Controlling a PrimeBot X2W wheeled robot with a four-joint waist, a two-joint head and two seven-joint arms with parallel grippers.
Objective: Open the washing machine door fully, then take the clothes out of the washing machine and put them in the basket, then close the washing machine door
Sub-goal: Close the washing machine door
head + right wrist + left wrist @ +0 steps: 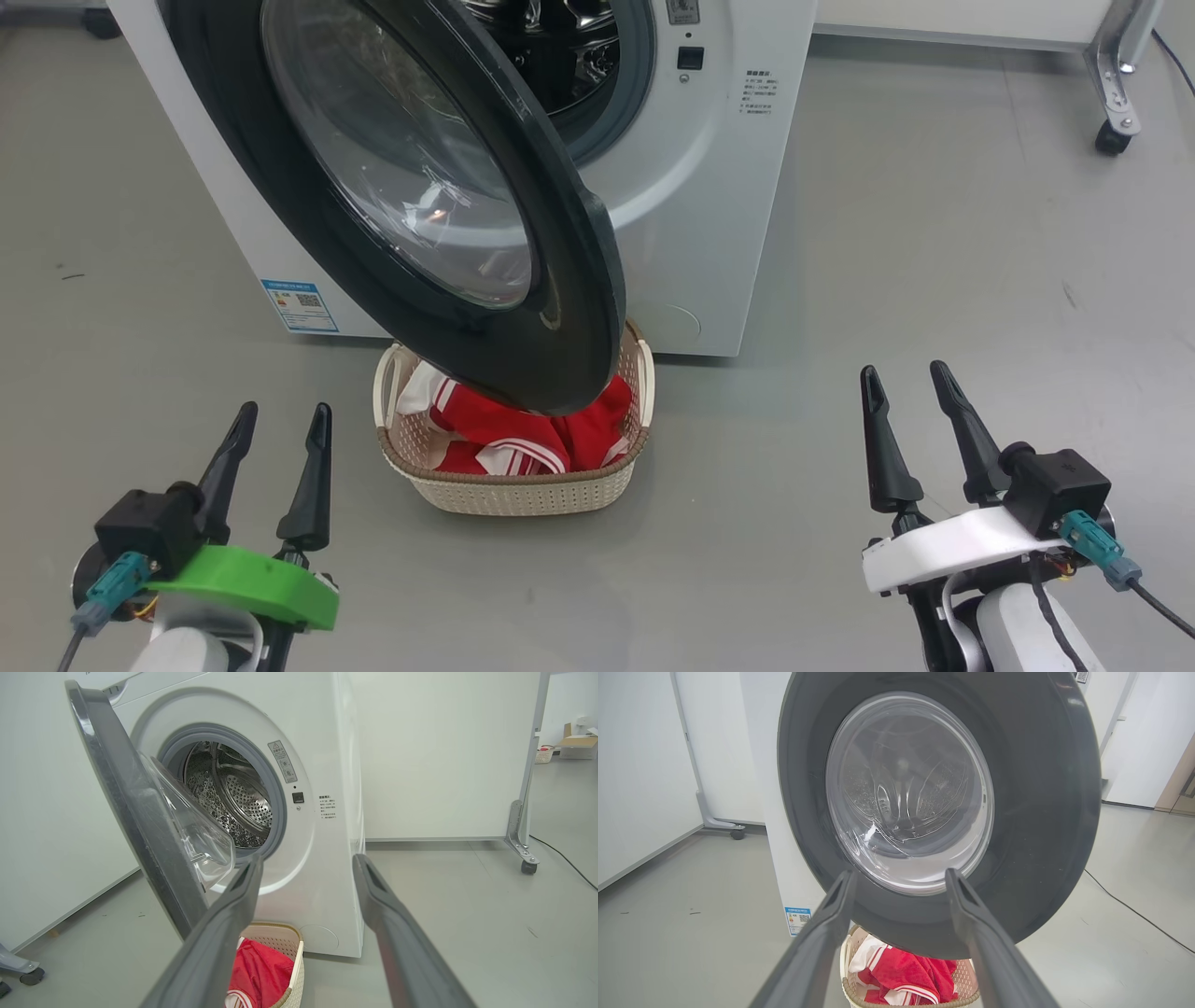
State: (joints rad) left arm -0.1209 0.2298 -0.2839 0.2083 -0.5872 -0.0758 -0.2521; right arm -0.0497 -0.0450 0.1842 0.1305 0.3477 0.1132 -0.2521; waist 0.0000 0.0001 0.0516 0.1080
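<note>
Both claws stand with fingers spread and nothing between them: the left gripper (pixel 285 415) at the near left, the right gripper (pixel 904 373) at the near right, each held well above the grey floor (pixel 934 233) and well apart from the basket (pixel 523 485).

The clothes (pixel 523 434), red with white stripe trim and some white fabric, lie heaped inside the basket. It sits on the floor just in front of the washing machine (pixel 709 205), between the two grippers and farther off.

The washing machine door (pixel 579 280) hangs partly swung out from its left side, and its black rim overhangs the far part of the basket. Behind it, the grey rubber ring (pixel 275 788) and the perforated steel drum (pixel 233 793) show. A blue label (pixel 299 306) sits low on the machine's left front. At the far right stands a wheeled frame leg (pixel 1116 93).
</note>
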